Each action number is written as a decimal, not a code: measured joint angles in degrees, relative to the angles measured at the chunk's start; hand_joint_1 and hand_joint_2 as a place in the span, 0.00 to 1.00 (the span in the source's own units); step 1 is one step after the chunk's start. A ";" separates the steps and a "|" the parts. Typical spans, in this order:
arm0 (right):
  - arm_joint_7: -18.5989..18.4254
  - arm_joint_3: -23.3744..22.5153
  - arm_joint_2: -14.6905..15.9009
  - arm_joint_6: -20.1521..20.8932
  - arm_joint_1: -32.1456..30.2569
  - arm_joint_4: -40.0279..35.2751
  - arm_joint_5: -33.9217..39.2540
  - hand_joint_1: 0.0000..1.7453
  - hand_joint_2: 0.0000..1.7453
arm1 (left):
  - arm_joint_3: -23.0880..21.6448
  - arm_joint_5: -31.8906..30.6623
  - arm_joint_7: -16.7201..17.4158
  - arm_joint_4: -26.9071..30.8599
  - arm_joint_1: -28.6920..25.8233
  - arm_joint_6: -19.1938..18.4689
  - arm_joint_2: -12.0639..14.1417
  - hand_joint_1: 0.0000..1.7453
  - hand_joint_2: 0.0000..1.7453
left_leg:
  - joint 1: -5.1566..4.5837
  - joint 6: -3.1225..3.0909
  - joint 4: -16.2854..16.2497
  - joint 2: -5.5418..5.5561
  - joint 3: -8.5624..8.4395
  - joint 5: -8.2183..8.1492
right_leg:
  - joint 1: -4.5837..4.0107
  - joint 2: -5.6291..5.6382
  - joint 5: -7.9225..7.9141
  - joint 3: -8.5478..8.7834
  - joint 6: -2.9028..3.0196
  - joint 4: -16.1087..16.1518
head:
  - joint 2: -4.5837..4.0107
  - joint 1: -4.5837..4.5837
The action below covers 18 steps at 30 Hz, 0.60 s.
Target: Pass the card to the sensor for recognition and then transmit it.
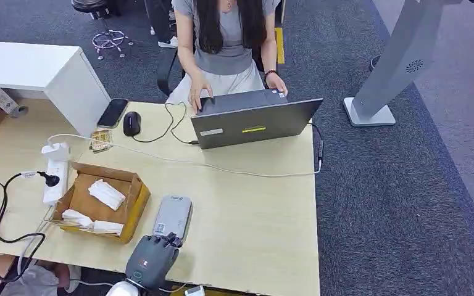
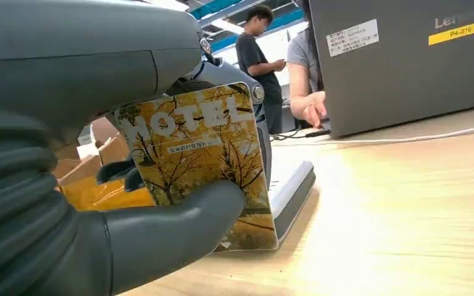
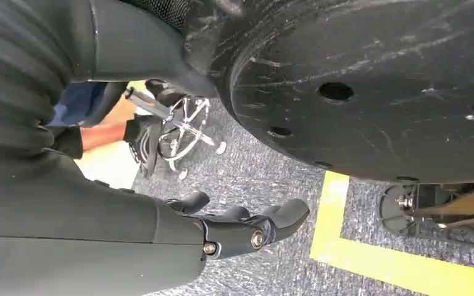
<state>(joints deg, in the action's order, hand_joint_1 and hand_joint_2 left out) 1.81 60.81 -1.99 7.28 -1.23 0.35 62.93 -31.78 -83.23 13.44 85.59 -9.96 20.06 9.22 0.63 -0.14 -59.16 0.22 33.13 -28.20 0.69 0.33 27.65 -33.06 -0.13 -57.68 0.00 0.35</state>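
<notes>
My left hand is at the near edge of the wooden table, just short of the grey sensor pad. In the left wrist view that hand pinches a yellow card printed "MOTEL" between thumb and fingers, upright, with its lower edge near the sensor pad. In its own wrist view my right hand hangs over grey carpet, fingers loosely apart and holding nothing.
A cardboard box of white packets stands left of the pad. A power strip and cables lie at the left. A person types on a laptop at the far side, near a mouse and phone.
</notes>
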 joint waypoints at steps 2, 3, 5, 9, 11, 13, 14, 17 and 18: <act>0.00 0.00 -0.02 0.00 0.00 0.02 0.00 0.00 1.00 | -0.02 0.00 0.00 0.26 -0.05 0.00 0.07 1.00 1.00 | 0.00 0.00 0.00 0.00 0.00 0.00 | 0.00 0.00 0.00 0.00 0.00 0.00 | 0.00 0.00; -0.02 0.00 -0.02 0.00 0.01 0.02 0.00 0.00 1.00 | -0.02 0.00 0.00 0.31 -0.05 0.00 0.07 1.00 1.00 | 0.00 0.00 0.00 0.00 0.00 0.00 | 0.00 0.00 0.00 0.00 0.00 0.00 | 0.00 0.00; 0.00 0.00 -0.02 0.00 0.02 0.02 0.00 0.00 1.00 | -0.02 0.00 0.00 0.33 -0.06 0.00 0.09 1.00 1.00 | 0.00 0.00 0.00 0.00 -0.01 0.00 | 0.00 -0.01 0.00 0.00 0.00 0.00 | 0.00 0.00; 0.00 -0.02 -0.02 0.00 0.03 0.02 0.00 0.00 1.00 | -0.04 0.00 0.00 0.39 -0.08 0.00 0.09 1.00 1.00 | 0.00 0.00 0.00 0.00 -0.01 0.00 | 0.00 -0.01 0.00 0.00 0.00 0.00 | 0.00 0.00; -0.02 -0.02 -0.04 0.00 0.06 0.04 0.00 0.00 1.00 | -0.04 0.00 0.00 0.39 -0.08 0.00 0.11 1.00 1.00 | 0.00 0.00 0.00 0.00 0.00 0.00 | 0.00 -0.02 0.00 0.00 0.00 0.00 | 0.00 0.00; 0.04 -0.07 -0.04 0.00 0.05 0.04 0.02 0.00 1.00 | -0.07 -0.31 0.33 0.39 -0.15 0.48 0.15 1.00 1.00 | 0.00 0.00 0.01 0.00 0.02 0.00 | 0.00 -0.02 0.00 0.03 0.00 0.00 | 0.00 0.00; 0.33 -0.07 -0.04 0.02 -0.01 0.07 0.26 0.00 1.00 | -0.07 -1.51 1.53 1.01 -0.98 2.13 0.44 1.00 1.00 | 0.01 -0.01 0.01 -0.03 0.01 -0.03 | -0.01 0.02 0.01 0.03 0.01 0.00 | 0.00 -0.02; 1.22 -0.28 -0.04 0.13 -0.65 0.20 0.72 0.00 1.00 | -0.04 -2.67 4.37 6.12 -4.40 7.87 2.01 1.00 1.00 | -0.01 0.04 0.00 -0.03 -0.07 -0.07 | -0.01 0.06 0.02 0.00 0.00 0.00 | 0.00 0.02; 1.36 -0.31 -0.04 0.17 -0.69 0.22 0.74 0.00 1.00 | 0.20 -2.67 4.26 6.87 -4.60 7.80 2.36 1.00 1.00 | -0.01 0.03 0.00 0.03 -0.06 -0.07 | 0.00 -0.03 0.04 0.01 0.00 0.01 | 0.00 0.00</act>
<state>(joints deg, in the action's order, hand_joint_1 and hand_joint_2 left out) 3.17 60.50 -2.03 7.45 -1.93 0.57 63.67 -31.58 -85.90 17.70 92.46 -14.55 27.87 11.59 0.63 -0.11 -59.16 0.26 33.08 -28.27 0.69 0.29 27.69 -33.05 -0.13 -57.67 0.00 0.35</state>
